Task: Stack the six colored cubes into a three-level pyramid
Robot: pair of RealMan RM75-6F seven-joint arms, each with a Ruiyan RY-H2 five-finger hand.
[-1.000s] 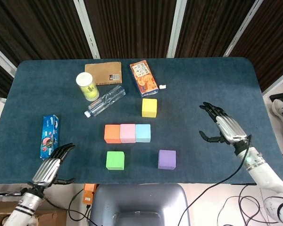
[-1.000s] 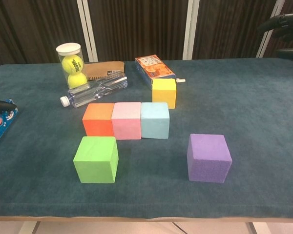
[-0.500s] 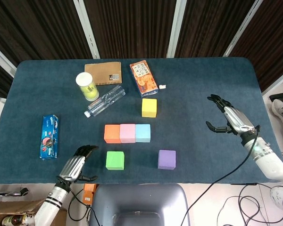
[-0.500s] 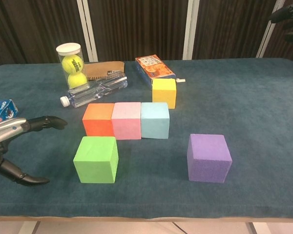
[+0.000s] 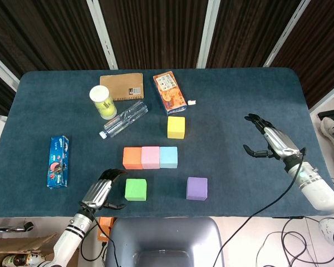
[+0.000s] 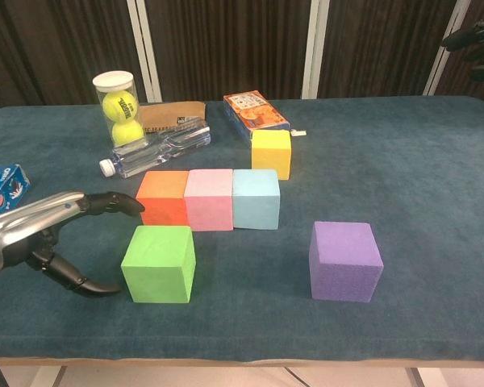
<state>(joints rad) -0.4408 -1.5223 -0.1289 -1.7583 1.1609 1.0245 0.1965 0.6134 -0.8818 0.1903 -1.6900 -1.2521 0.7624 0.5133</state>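
An orange cube [image 5: 132, 158], a pink cube [image 5: 150, 157] and a light blue cube [image 5: 168, 157] stand touching in a row at mid-table. A green cube [image 5: 136, 189] sits in front of the orange one, a purple cube [image 5: 197, 188] to its right, a yellow cube [image 5: 176, 127] behind the row. My left hand [image 5: 102, 192] hovers just left of the green cube [image 6: 160, 264], fingers spread, holding nothing; in the chest view the left hand [image 6: 44, 234] reaches in from the left edge. My right hand [image 5: 273, 143] floats open over the table's right side, far from the cubes.
A tennis-ball tube [image 5: 103, 102], a plastic bottle [image 5: 123, 119], a brown spiral notebook [image 5: 122, 87] and an orange snack box [image 5: 169, 92] lie at the back. A blue snack packet [image 5: 58, 161] lies at the left. The table's front edge [image 6: 242, 351] is close to the green and purple cubes.
My left hand has moved right along the front edge, from beside the blue packet to just beside the green cube. My right hand drew back to the right, then stayed put.
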